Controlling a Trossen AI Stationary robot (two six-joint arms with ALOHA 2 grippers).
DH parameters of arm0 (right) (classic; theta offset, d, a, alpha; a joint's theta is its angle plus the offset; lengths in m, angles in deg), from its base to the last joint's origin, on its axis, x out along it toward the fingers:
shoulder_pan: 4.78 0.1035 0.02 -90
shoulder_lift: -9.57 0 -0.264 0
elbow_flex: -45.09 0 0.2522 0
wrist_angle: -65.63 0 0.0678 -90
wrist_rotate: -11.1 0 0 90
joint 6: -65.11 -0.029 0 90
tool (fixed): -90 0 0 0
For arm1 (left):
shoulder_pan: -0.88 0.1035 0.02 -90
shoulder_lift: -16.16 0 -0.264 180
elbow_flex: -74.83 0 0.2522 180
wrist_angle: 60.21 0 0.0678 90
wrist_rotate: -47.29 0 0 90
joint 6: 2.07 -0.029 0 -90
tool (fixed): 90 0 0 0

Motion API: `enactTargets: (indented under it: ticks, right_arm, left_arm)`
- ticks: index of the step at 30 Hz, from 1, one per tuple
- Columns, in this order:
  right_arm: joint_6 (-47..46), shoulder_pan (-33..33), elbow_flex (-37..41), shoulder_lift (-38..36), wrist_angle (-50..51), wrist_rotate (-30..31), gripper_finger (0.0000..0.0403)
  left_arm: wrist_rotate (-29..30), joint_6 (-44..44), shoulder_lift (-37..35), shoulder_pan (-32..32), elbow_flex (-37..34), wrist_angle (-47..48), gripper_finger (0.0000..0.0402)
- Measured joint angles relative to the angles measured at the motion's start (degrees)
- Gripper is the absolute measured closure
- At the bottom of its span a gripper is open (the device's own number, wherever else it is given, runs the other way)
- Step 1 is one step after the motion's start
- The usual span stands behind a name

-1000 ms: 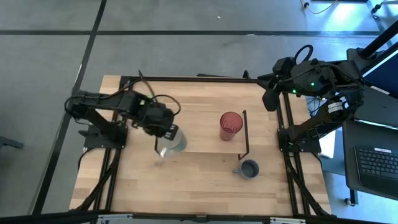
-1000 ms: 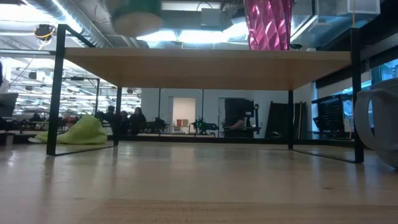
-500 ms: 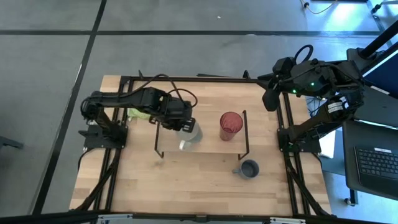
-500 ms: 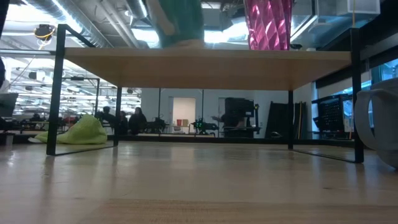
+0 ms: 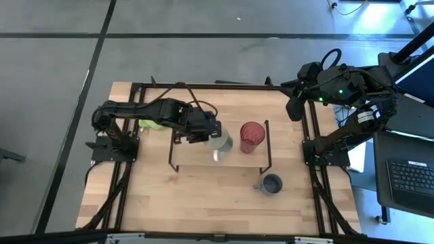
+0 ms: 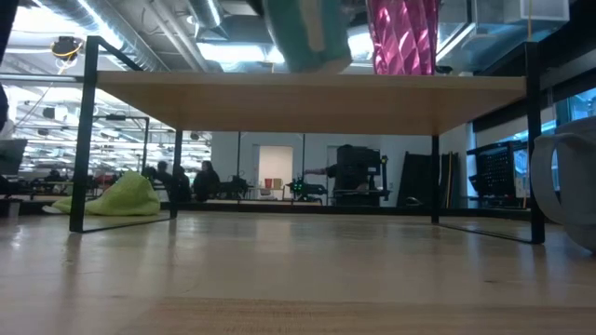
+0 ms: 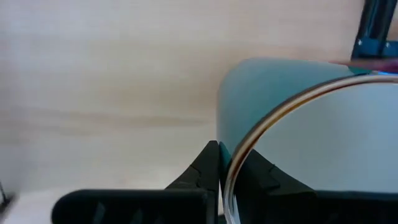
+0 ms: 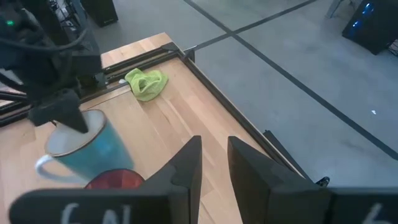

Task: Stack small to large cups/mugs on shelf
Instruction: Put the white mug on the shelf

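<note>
The left gripper (image 5: pixel 207 133) is clenched on the rim of the teal mug (image 5: pixel 218 142): in the left wrist view its two dark fingers (image 7: pixel 208 167) pinch the mug's thin rim (image 7: pixel 273 118) between them, one on the outside wall and one inside. From above, the mug is held over the shelf (image 5: pixel 196 157), left of the middle and just beside the red tumbler (image 5: pixel 251 136), with its handle pointing toward the near edge. The low view shows the mug (image 6: pixel 307 35) tilted and lifted slightly off the shelf board (image 6: pixel 307 98), while the tumbler (image 6: pixel 402 35) stands upright on the board to its right.

The small grey-blue mug (image 5: pixel 271 184) sits on the tabletop (image 5: pixel 203 203) near the shelf's near right corner, apart from both grippers. A green cloth lump (image 5: pixel 150 124) lies at the far left of the table, behind the left arm.

The right gripper (image 5: pixel 294 107) waits past the far right corner of the table, its fingers (image 8: pixel 186 163) parted and holding nothing.
</note>
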Motion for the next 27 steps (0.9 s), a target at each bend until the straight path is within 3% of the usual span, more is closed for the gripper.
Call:
enactTargets:
  ticks: [9,27]
  right_arm:
    - [0.04,0.02,0.00,0.00,-0.02,0.00,0.0324]
    - [0.01,0.00,0.00,0.00,0.00,0.00,0.0324]
  left_arm:
    - [1.33,5.05,0.31,-0.96,0.00,-4.03,0.0384]
    - [1.18,-0.13,0.27,-1.00,0.00,1.12,0.0384]
